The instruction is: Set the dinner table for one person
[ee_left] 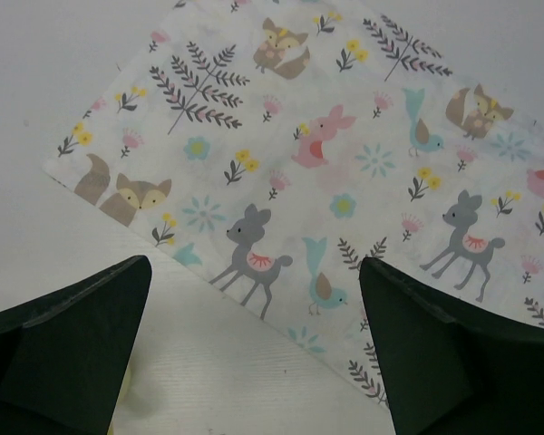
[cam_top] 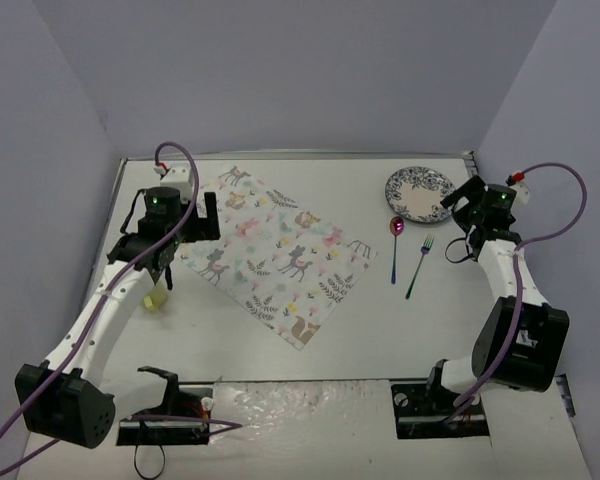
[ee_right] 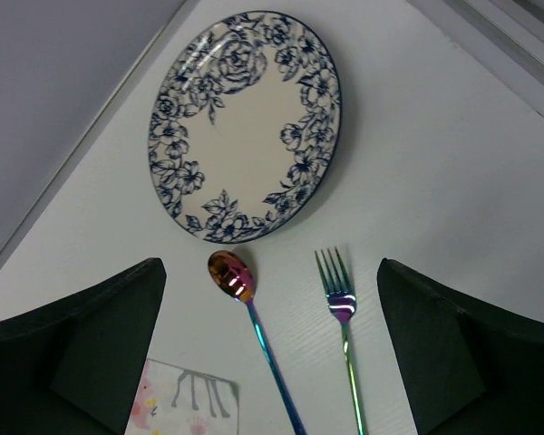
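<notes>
The left gripper point(ee_left: 254, 272) was wide open. It held nothing and touched nothing that I could see. The cloth point(ee_left: 344, 163) with little animals on it lay flat just in front of this gripper and reached in between its two fingers point(ee_left: 72, 344). One corner of the cloth pointed out past the left finger. A small yellow thing point(ee_left: 131, 399) lay close under that finger, but it was too blurry to tell what it was. Nothing sat on the cloth.

The right gripper point(ee_right: 272, 267) was wide open too. It held nothing. A spoon point(ee_right: 245, 299) and a fork point(ee_right: 340, 317) lay side by side in the gap between its fingers, close but not touching each other. Their handles pointed back at the gripper, and their heads pointed away from it. Just past them sat a plate point(ee_right: 245, 127) with blue flowers round its rim. The spoon's bowl was almost at the plate's near edge. The fork's tips were a bit farther from it. A corner of the cloth showed near the gripper's left finger. Nothing lay on the plate.

The table point(cam_top: 380, 340) was white and lay under both grippers. Everything rested on it. The plate was near its far right corner.

There were two grippers, one cloth, one yellow thing, one spoon, one fork and one plate.
</notes>
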Available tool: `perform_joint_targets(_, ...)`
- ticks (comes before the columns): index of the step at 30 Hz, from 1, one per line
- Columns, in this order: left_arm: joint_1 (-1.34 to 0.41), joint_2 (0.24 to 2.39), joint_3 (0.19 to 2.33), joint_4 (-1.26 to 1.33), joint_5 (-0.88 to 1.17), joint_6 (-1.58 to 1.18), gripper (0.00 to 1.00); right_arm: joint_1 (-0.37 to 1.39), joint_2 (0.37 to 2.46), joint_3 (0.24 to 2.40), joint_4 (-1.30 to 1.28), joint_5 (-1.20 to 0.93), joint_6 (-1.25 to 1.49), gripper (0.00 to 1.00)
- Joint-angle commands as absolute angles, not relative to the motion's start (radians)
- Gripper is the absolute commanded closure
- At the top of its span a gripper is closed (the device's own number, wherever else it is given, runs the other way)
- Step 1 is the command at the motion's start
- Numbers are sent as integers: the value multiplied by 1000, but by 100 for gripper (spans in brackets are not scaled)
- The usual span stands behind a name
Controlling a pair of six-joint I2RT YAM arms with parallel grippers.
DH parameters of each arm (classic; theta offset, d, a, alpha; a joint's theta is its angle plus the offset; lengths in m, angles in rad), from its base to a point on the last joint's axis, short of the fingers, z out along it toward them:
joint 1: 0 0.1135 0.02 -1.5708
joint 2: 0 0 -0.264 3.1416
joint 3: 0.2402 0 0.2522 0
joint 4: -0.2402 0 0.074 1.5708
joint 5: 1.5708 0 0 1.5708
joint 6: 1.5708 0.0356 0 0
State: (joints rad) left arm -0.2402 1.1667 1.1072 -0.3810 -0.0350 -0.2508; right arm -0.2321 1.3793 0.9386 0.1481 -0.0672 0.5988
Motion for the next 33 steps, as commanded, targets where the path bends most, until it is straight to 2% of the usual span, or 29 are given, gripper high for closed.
perform_joint_targets(1, -234, 1135, 1073, -286, 42, -216, 3, -312, 1462, 936, 329, -212, 651, 4)
perform_joint_targets(15, -233, 1151, 1079, -312, -77, -161, 3, -361, 1867, 1076, 475, -268, 598, 19)
perform_joint_targets(33, -232, 1160, 1081, -314, -87, -154, 3, -360, 2158, 1230, 502, -410, 696, 38)
